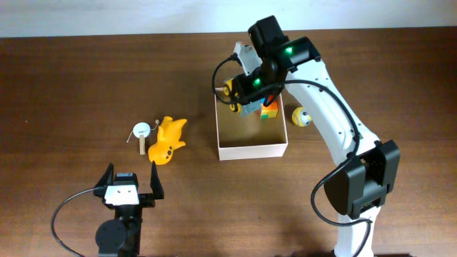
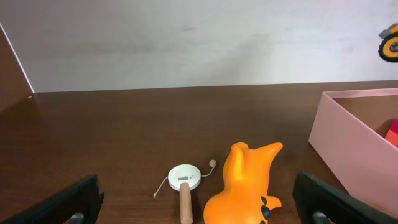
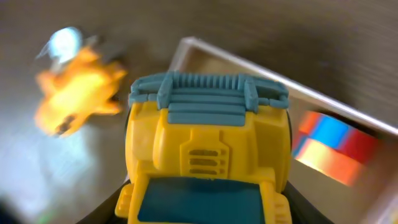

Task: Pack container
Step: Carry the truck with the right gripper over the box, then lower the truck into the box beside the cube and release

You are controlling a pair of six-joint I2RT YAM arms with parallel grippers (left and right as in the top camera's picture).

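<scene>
The container [image 1: 253,149] is a square shallow pink-walled box with a tan floor, at mid table; its wall shows in the left wrist view [image 2: 354,149] and its rim in the right wrist view [image 3: 224,56]. A block of coloured bricks [image 1: 269,109] lies in its far corner [image 3: 333,146]. My right gripper [image 1: 246,89] is shut on a yellow and blue toy truck [image 3: 208,149] and holds it above the container's far left part. My left gripper [image 1: 131,191] is open and empty near the front edge, in front of an orange toy animal [image 1: 168,140] [image 2: 242,186].
A small white drum toy on a wooden stick [image 1: 141,134] [image 2: 183,180] lies left of the orange animal. A small yellow and white ball figure [image 1: 300,116] sits on the table just right of the container.
</scene>
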